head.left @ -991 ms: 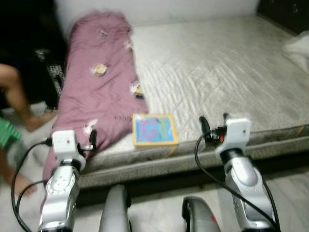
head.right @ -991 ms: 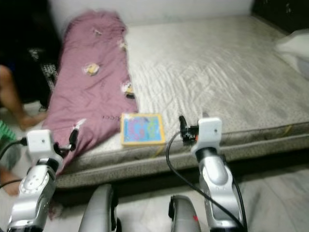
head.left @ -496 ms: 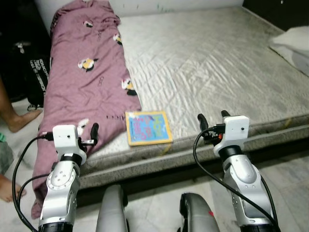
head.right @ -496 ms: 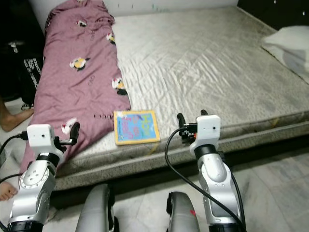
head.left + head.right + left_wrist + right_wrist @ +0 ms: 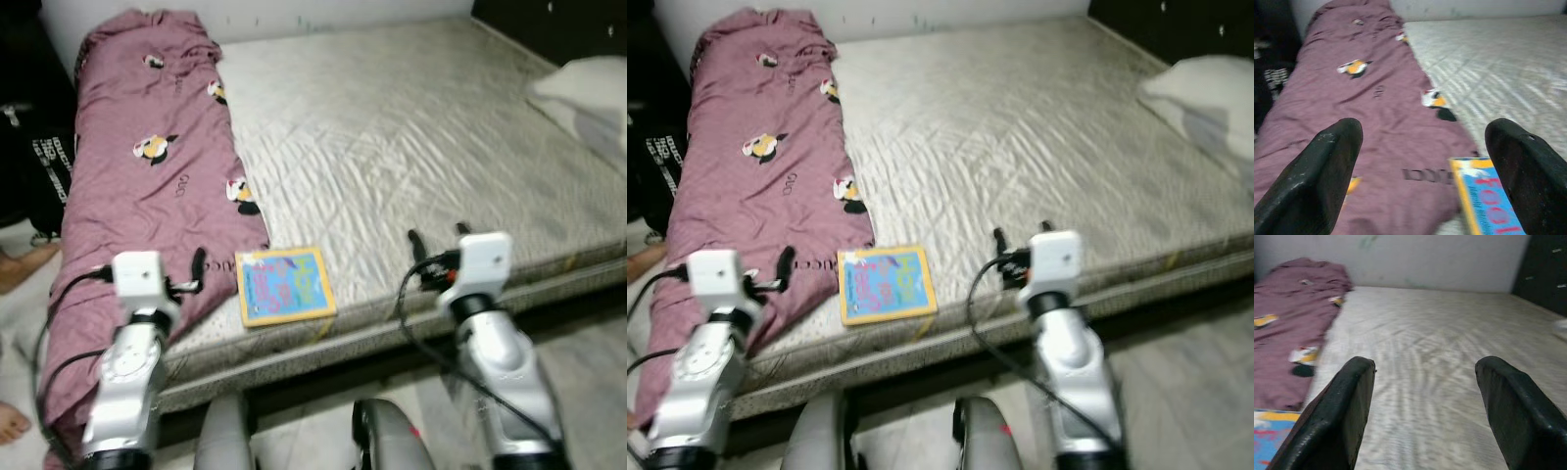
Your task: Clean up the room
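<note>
Two claws spread: left claw [image 5: 1420, 161] | right claw [image 5: 1425, 406] | book [image 5: 284, 285] | pillow [image 5: 1200, 93]

A grey quilted mattress [image 5: 411, 127] stretches ahead of the right pincer [image 5: 1424, 364], with a white pillow [image 5: 578, 88] far off to that pincer's right. Left of the left pincer [image 5: 1425, 126], a person's bare foot [image 5: 12, 423] rests on the floor [image 5: 588, 343], near a black bag [image 5: 49, 168].

Count, relative to mattress [image 5: 411, 127]
One blanket [image 5: 147, 176] on it, one book [image 5: 284, 285] at its near edge, one pillow [image 5: 578, 93] at its far-right side.
</note>
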Controlling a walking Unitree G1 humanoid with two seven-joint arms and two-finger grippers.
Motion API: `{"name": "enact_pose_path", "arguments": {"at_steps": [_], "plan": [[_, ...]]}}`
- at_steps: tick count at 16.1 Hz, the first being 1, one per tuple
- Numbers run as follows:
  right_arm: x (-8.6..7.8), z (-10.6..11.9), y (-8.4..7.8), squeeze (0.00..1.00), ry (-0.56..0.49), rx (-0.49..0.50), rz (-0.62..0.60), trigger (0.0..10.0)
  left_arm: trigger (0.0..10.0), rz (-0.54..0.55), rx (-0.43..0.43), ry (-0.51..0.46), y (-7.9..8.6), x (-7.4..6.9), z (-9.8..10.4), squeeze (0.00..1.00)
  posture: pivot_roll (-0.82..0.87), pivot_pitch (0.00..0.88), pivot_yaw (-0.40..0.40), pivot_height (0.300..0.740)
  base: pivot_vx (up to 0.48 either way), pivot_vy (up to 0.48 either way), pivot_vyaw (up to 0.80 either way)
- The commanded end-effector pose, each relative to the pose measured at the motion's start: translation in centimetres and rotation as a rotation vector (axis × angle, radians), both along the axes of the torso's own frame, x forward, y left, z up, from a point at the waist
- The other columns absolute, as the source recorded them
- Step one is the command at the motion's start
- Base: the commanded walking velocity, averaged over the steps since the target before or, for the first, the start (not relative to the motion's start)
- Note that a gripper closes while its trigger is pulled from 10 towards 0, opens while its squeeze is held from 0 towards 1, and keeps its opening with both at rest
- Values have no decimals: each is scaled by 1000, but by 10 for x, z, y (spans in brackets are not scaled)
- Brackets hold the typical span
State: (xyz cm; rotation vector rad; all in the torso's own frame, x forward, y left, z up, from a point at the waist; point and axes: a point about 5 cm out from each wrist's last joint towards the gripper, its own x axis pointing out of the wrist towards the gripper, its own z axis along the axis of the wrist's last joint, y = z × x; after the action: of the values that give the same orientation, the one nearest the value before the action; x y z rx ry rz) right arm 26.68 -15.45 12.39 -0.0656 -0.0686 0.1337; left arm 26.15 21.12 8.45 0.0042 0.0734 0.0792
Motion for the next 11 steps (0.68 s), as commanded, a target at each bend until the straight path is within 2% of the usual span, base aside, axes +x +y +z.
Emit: {"name": "enact_pose_path", "arguments": {"at_steps": [1, 5, 7, 11], "plan": [[-1, 2, -4, 0, -11, -17, -10, 10000, 10000, 6, -9, -6, -1, 1, 2, 0, -85, 49, 29, 617, 0, 0, 0], [-2, 3, -6, 0, -7, -26, -6, 10000, 10000, 34, -19, 24, 0, 3, -2, 0, -84, 59, 16, 617, 0, 0, 0], [-7, 4, -8, 0, -4, -29, 2, 10000, 10000, 57, -31, 40, 7, 11, -2, 0, -96, 91, 6, 597, 0, 0, 0], [-11, 6, -10, 0, 3, -45, 13, 10000, 10000, 61, -42, 41, 8, 18, 1, 0, -114, 121, -1, 577, 0, 0, 0]]}}
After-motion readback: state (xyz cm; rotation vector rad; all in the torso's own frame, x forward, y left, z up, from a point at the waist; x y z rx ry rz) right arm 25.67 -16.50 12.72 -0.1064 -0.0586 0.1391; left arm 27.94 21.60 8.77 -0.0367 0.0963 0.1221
